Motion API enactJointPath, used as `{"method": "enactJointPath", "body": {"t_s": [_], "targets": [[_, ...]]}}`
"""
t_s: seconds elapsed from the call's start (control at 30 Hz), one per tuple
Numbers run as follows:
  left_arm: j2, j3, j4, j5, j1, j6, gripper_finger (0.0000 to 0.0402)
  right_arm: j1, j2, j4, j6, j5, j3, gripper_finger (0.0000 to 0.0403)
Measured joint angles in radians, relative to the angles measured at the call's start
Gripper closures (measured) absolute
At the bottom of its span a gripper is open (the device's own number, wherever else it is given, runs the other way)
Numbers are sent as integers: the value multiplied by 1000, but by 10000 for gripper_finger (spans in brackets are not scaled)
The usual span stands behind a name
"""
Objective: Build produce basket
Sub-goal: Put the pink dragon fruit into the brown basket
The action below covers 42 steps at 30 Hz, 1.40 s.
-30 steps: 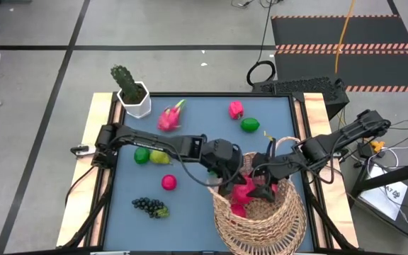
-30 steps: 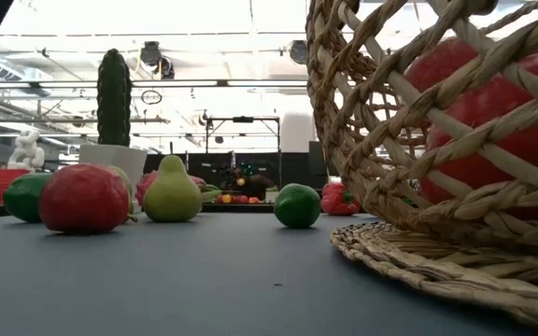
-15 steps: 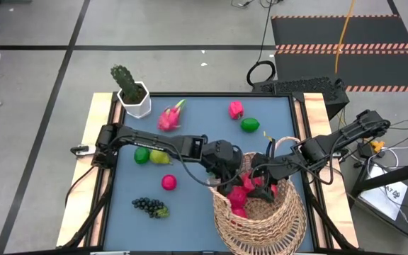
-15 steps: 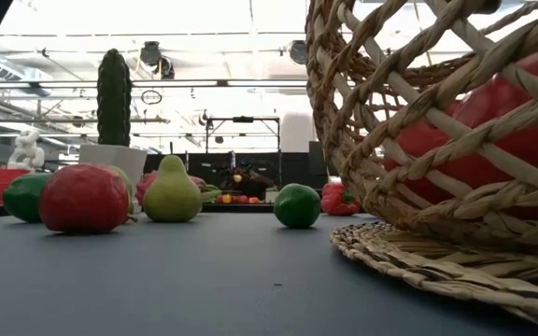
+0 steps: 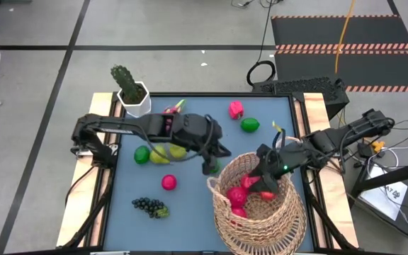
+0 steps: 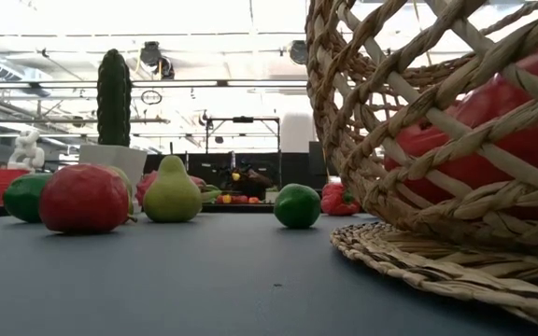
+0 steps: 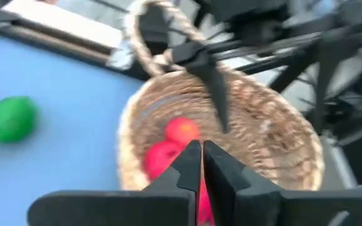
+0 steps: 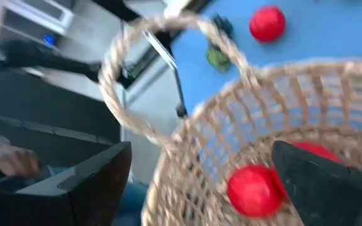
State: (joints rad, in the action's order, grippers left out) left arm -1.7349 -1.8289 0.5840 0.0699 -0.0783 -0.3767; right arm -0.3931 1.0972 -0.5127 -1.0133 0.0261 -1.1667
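Wicker basket point(image 5: 261, 212) with its arched loop handle sits at the lower right of the blue tabletop point(image 5: 190, 205) in the overhead picture, filling the right side of the table-level picture as open weave point(image 6: 418, 121). Red fruits point(image 5: 238, 197) lie inside it; from the table level one shows red through the weave.

The right gripper point(image 5: 266, 183) hangs over the basket's upper rim, right of centre in the overhead frame, its jaws spread wide with nothing between them; in its own wrist picture the two dark fingers point(image 8: 319, 176) frame the basket point(image 8: 244, 125) and a red fruit point(image 8: 253, 190) lying in it. The left gripper point(image 5: 211, 167) is just left of the basket's rim, near the middle of the overhead frame, jaws clenched together on nothing; its wrist picture shows the closed fingers point(image 7: 197, 169) pointing at the basket point(image 7: 281, 144) with red fruit point(image 7: 182, 132) inside, and a green lime point(image 7: 9, 118) at the left edge.

Outside the basket, in the overhead picture: a lime point(image 5: 142, 154) and a yellow-green pear point(image 5: 160, 156) side by side at centre left, a pink-red apple point(image 5: 168, 182) below them, a dark grape bunch point(image 5: 149, 206) at lower left, a dragon fruit point(image 5: 172, 110) partly under the left arm near the top, and a pink fruit point(image 5: 236, 109) with a lime point(image 5: 249, 125) just beside it at upper right. A potted cactus point(image 5: 128, 88) stands at the upper left corner.
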Motion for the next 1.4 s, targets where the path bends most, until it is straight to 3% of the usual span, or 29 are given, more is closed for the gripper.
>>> {"method": "enactJointPath", "body": {"t_s": [0.2,0.4,0.63,0.87,1.13,1.4], "targets": [[69,1,129,-57,47,-26,382,74,-20,45,57,0,0,44],[128,2,156,-55,84,-51,382,142,-35,46,271,0,0,86],[176,1,196,-55,113,-57,382,201,-82,52,615,0,0,174],[182,1,310,-53,110,-164,382,261,-156,52,830,0,0,282],[160,1,410,-72,102,-348,382,296,-220,46,826,0,0,388],[128,1,511,-76,-4,-563,374,296,-245,-24,824,129,0,402]]}}
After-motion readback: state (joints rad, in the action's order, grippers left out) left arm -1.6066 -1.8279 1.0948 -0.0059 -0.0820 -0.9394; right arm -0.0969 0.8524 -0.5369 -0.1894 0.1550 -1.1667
